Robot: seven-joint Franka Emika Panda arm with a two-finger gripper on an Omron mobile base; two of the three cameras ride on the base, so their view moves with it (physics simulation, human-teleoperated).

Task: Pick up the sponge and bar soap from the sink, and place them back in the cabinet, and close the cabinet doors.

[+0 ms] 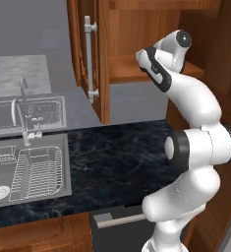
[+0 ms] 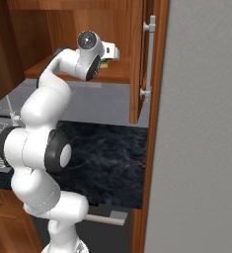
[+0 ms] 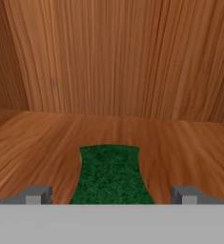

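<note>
The sponge, a dark green block, lies flat on the wooden shelf of the cabinet. My gripper is open around it, and both fingertips stand well clear of its sides. In the right base view the hand reaches into the cabinet, with a sliver of the sponge just below it. Both cabinet doors stand open: the left one and the right one. The sink lies down to the left with its wire rack and drain. The bar soap is out of view.
A dark marble counter runs below the cabinet. The faucet stands behind the sink. A dark drawer with a silver handle sits under the counter. A grey wall panel stands close on the right.
</note>
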